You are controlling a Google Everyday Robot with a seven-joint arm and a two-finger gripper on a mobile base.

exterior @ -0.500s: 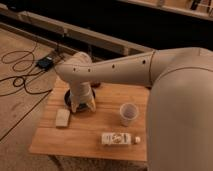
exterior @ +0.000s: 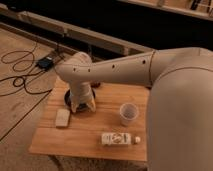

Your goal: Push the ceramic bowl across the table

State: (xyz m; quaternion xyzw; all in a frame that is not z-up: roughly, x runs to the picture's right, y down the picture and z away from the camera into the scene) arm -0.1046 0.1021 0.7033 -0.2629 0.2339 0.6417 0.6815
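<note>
Ceramic bowl (exterior: pixel 68 98) first: where have I got it, and where is my gripper?

You have the gripper (exterior: pixel 83 105) pointing straight down at the bowl, left of the frame's centre. Whether it is open or closed I cannot tell you, nor whether it touches the bowl. The ceramic bowl sits under and behind it, on the upper left part of the table (exterior: pixel 95 131), close to the far edge. You see only its dark rim showing on either side of the gripper.

What else lies around it?

Just below and left of your gripper lies a flat pale block (exterior: pixel 62 118), near the bowl but apart from it. To the right, about mid-table, a whitish translucent cup (exterior: pixel 128 114) stands upright, well apart from the bowl. Below the cup, toward the near edge, a small carton (exterior: pixel 116 138) lies on its side, with a small white piece (exterior: pixel 137 140) just beside its right end.

And the arm?

Your arm (exterior: pixel 120 67) runs from the right, where its big pale shell fills the frame, across the table's far edge to the wrist over the bowl. On the floor at the upper left you have a small black box (exterior: pixel 46 63) among dark cables (exterior: pixel 17 67).
</note>
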